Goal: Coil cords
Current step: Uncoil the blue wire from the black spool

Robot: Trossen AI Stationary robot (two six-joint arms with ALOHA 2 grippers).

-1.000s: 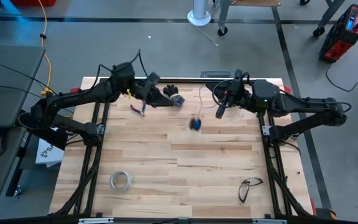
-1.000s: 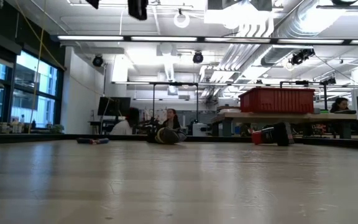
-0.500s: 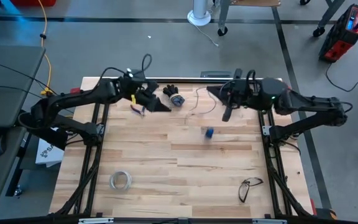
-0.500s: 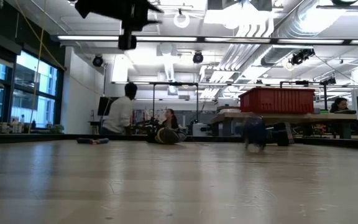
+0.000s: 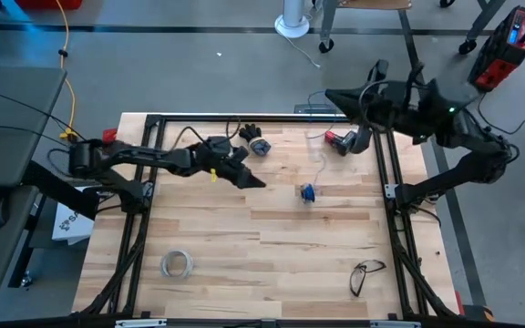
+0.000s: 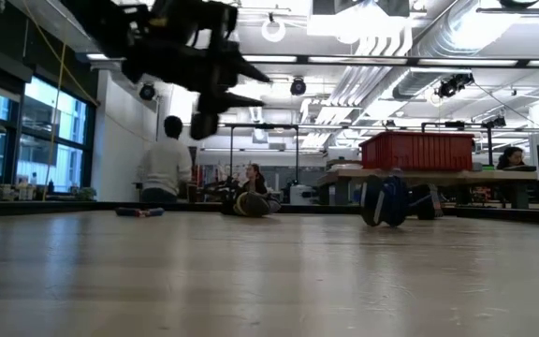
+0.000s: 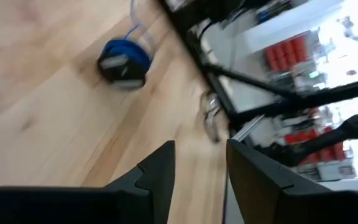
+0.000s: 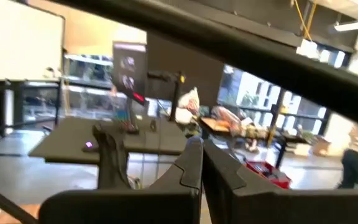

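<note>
- Spool (image 5: pixel 308 192) — small, dark blue — sits on the table (image 5: pixel 244 246) right of centre, nothing touching it. Low view has it standing on edge (image 6: pixel 383 200) towards the far side.
- Wire (image 5: pixel 321 169) runs from the spool up towards the table's far edge; very thin, cannot trace it fully. In the left wrist view a bit of blue wire leaves the spool (image 7: pixel 123 61).
- Left gripper (image 5: pixel 249 179) is over the table, left of the spool and apart from it, fingers pointing at it. Left wrist view shows the fingers (image 7: pixel 157 171) with a clear gap between them — partly open, holding nothing.
- Right gripper (image 5: pixel 361 138) is raised at the far right corner of the table, near the frame. Right wrist view shows its fingers (image 8: pixel 191 163) pressed together — closed; cannot see anything in them.
- Red and dark object (image 5: pixel 339 140) lies on the table just beside the right gripper.
- Small dark-grey item (image 5: pixel 261 147) plus a black piece (image 5: pixel 250 131) near the far edge, between the arms.
- Tape ring (image 5: pixel 177 265) at near left, glasses (image 5: pixel 365 272) at near right; both well away from the spool.
- Low view: person (image 6: pixel 164 167) standing in the room behind the table, another seated farther back; red bin (image 6: pixel 416 150) on a bench.
</note>
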